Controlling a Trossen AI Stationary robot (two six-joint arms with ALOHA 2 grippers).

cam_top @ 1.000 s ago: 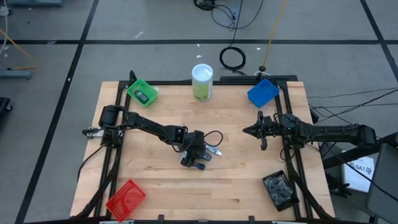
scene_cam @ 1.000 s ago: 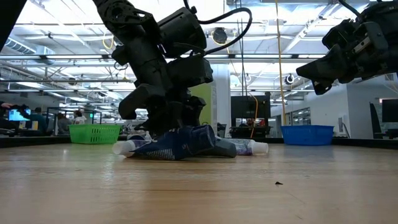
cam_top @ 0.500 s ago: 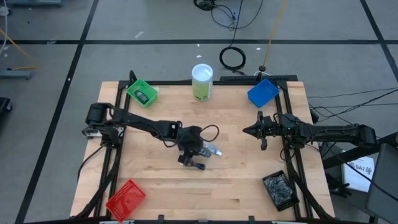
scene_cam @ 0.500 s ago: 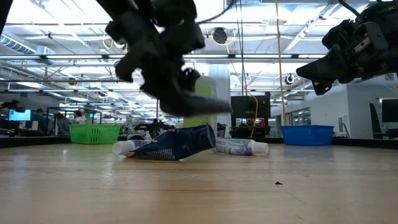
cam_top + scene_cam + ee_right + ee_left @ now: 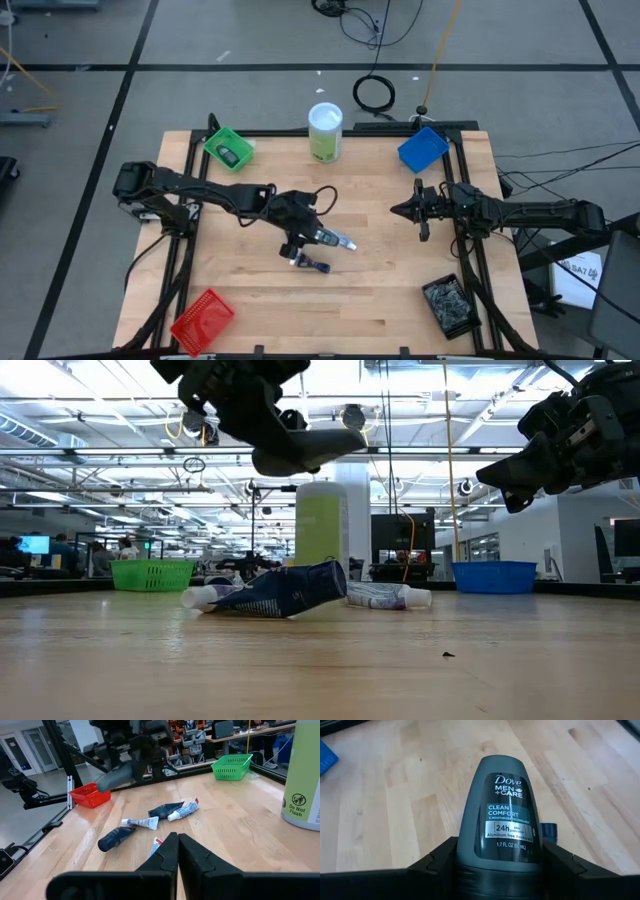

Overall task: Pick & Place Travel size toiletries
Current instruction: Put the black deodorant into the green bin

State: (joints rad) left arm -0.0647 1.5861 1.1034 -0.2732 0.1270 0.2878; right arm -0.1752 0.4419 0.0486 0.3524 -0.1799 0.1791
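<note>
Left gripper clamped on dark grey deodorant bottle, raised off table, bottle pointing forward past fingers. Left arm stretched low across table from its left edge, wrist near centre. Directly below gripper: blue-and-white tubes lying loose on wood, one dark blue, one paler behind it. Beyond tubes: tall white-and-green canister. Right gripper fingers pressed together, empty, hovering well apart at right side.

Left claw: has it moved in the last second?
Yes. The left claw, gripping a grey deodorant bottle, has lifted off the tube pile and, from above, stayed over about the same spot.
</note>
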